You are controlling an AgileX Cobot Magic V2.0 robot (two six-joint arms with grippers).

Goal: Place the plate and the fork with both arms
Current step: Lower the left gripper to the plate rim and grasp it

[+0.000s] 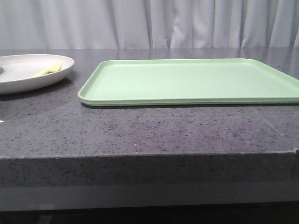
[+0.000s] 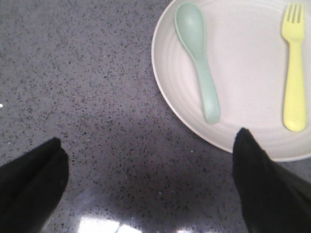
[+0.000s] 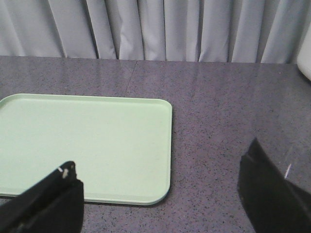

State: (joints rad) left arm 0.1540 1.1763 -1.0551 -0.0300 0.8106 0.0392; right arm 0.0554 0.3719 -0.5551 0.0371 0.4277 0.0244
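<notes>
The plate (image 2: 243, 73) sits on the grey stone counter (image 1: 140, 130), off to the left of the light-green tray (image 1: 187, 81) and apart from it, and the yellow fork (image 2: 294, 73) lies inside the plate with the pale green spoon (image 2: 199, 58) beside it. My left claw (image 2: 148, 145) hangs above the counter just beside the plate's rim, its fingers (image 2: 262, 179) spread wide with nothing between them; one fingertip overlaps the rim in my wrist view, but I cannot tell whether it touches. My right claw (image 3: 160, 170) is likewise spread and holding nothing, poised over the counter near the tray's corner. As I judge it, the task has hardly begun: neither plate nor fork has been lifted, and nothing rests on the tray, which I take to be where they should go. Both pickups and both placements are left. I can read no brand, label or writing on the plate, the cutlery, the tray or the counter; all these surfaces look plain.
</notes>
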